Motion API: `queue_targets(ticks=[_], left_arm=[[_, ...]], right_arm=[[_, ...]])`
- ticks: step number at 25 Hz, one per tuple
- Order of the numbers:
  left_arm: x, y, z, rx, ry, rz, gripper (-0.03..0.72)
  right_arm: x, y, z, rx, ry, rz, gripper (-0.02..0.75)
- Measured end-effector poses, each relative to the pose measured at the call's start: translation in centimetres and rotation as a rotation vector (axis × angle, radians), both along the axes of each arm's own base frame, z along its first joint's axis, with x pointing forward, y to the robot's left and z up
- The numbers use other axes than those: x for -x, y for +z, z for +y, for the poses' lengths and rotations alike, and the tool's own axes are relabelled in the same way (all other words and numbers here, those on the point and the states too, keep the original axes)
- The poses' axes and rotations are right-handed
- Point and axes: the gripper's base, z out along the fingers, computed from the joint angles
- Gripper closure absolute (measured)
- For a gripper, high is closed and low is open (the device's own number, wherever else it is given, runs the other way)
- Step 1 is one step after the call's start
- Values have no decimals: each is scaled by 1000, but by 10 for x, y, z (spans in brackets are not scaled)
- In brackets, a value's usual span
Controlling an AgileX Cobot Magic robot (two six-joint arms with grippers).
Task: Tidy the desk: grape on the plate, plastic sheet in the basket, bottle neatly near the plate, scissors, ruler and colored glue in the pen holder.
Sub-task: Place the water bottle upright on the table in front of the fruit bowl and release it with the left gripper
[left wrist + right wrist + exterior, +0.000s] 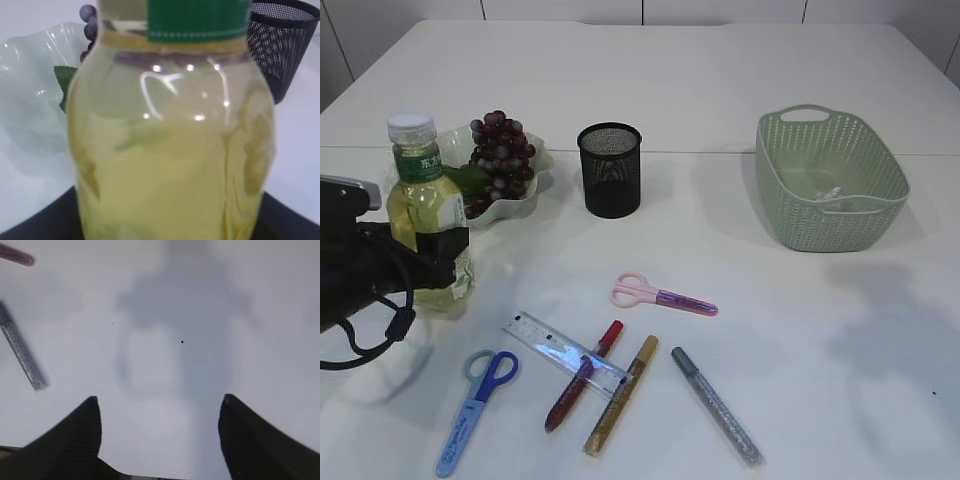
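At the left edge of the exterior view the left gripper has its jaws closed around the lower body of the bottle, which stands upright on the white tabletop just in front of the plate. The grape bunch lies on that plate in the upper left. In the left wrist view the bottle fills the frame, yellow liquid under a green label.

The black mesh pen holder stands right of the plate; the green basket sits upper right, something clear inside it.

Low in the frame lie the blue scissors, pink scissors, the clear ruler across a red glue pen, then gold and silver glue pens.

The right gripper hangs over bare tabletop, jaws wide and empty.
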Motion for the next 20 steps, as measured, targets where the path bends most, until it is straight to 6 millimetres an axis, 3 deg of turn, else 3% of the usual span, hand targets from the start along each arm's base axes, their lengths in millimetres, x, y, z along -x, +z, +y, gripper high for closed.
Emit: queue_targets(ticks=[11,15,20], left_arm=[[-3,-12,0,21,11,-22,244],[-3,-12,0,16,10,-23,188],[-3,-12,0,2,2,-28,55]], right_arm=[[0,0,0,2,0,0,173],[0,0,0,2,0,0,173],[0,0,0,2,0,1,173]])
